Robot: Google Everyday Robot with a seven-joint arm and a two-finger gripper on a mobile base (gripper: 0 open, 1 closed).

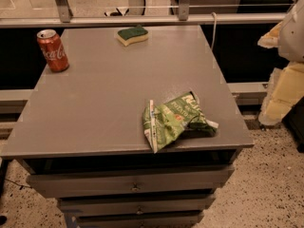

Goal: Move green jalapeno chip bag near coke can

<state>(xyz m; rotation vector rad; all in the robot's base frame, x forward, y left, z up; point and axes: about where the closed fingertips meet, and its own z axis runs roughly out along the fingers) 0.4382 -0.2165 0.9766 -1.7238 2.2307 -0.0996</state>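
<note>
Chip bag (175, 120): 5 o'clock counter (95, 103) edge; a shove drops it.
Coke can (52, 50): 10 o'clock.
End effector: partly in view at the right edge; open, empty.

Only the right edge shows the robot: a rounded white-grey shell (294, 34) at the top, with a pale yellow tab (269, 40) jutting from its left side. Below it, at mid-height, sits what looks like the claw (281, 96), blocky cream-yellow segments with lighter edges.
</note>
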